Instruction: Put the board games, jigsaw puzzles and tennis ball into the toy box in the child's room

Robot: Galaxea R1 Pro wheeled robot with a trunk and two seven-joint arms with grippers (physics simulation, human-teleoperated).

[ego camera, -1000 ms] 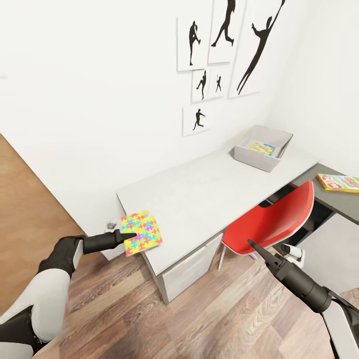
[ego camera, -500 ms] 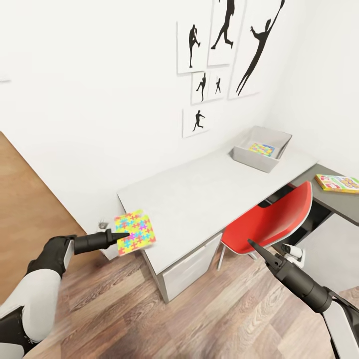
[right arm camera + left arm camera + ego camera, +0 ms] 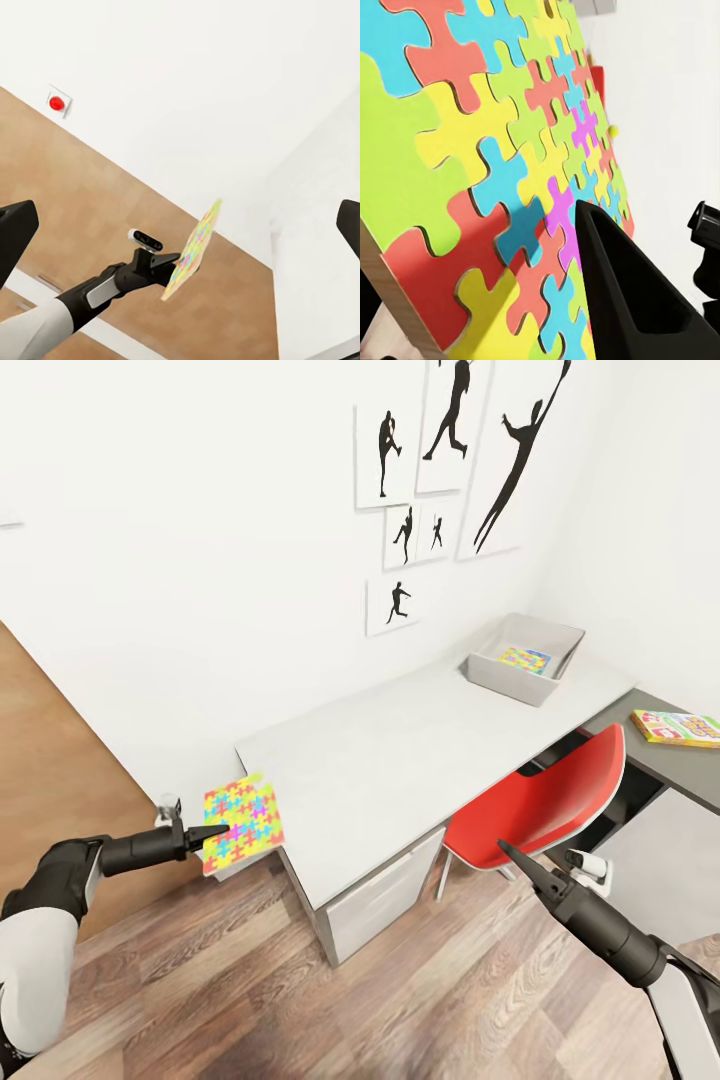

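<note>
Puzzle sheet [image 3: 242, 813] was pinched in the left gripper [image 3: 214, 830], held in the air just off the near-left corner of the table [image 3: 400, 760], tilted w/ its printed face toward the head cam. Left wrist cam had the same jigsaw puzzle [image 3: 502, 172] close up, one dark finger [image 3: 622, 292] lying across its face, so the pincer was clamped on the sheet's edge. Right wrist cam saw it edge-on [image 3: 193, 247] at the tip of the left arm [image 3: 90, 300].

Right gripper [image 3: 512, 857] hung low at near right, in front of the red chair [image 3: 545, 800]; its fingers looked pressed together into one point in the head view, holding nothing, but the right wrist cam showed two dark fingertips [image 3: 16, 232] well apart at the frame edges, so it was open.

Toy box [image 3: 490, 672] sat at the far right end of the table near the wall corner, w/ a second jigsaw puzzle [image 3: 527, 659] lying flat inside. One board game [image 3: 680, 727] lay on the darker side unit [image 3: 690, 770] at far right. Silhouette posters [image 3: 450, 470] hung on the white wall above the table. Wood-plank floor [image 3: 400, 1000] below.
</note>
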